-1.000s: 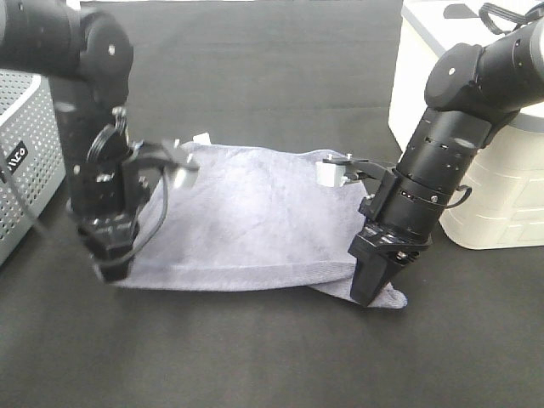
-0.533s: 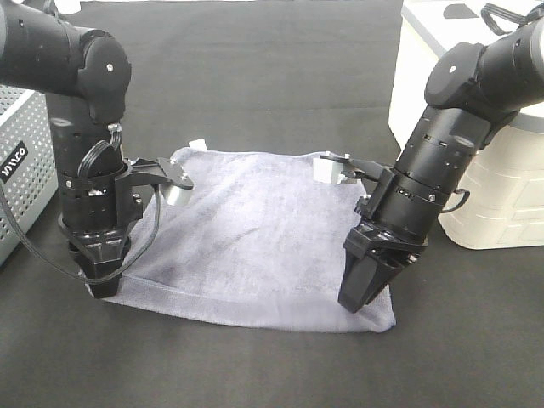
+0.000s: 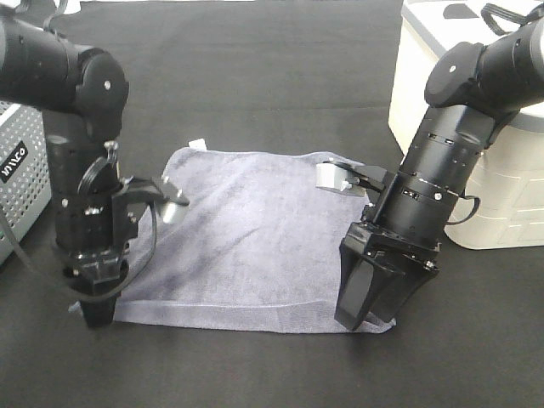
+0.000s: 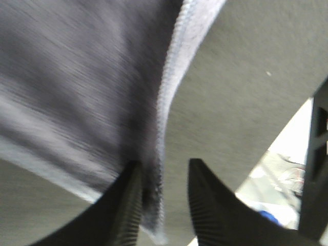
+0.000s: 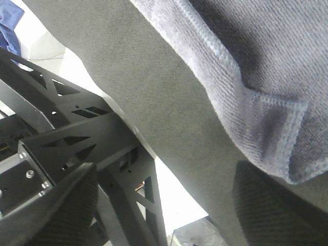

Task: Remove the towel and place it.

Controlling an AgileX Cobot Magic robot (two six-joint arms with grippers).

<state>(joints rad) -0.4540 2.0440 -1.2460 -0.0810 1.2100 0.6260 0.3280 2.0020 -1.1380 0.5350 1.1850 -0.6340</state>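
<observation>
The grey-lavender towel [image 3: 255,229] lies spread flat on the black table covering [image 3: 255,68], its small white tag [image 3: 198,144] at the far left corner. My left gripper [image 3: 95,316] points down at the towel's near left corner. In the left wrist view the jaws [image 4: 165,164] stand a little apart, with the towel's hem [image 4: 169,102] lying loosely between them. My right gripper [image 3: 365,313] stands over the near right corner, jaws wide open. In the right wrist view the towel corner [image 5: 266,128] lies free just beside one finger [image 5: 277,205].
A grey perforated basket [image 3: 17,187] stands at the left edge, close behind the left arm. A large white container [image 3: 476,127] stands at the right, beside the right arm. Black cloth extends beyond the towel on the far and near sides.
Both grippers drew the towel's near edge toward the front, and it went from bunched to flat. The right jaws opened wide and the left jaws parted, letting go of the corners.
</observation>
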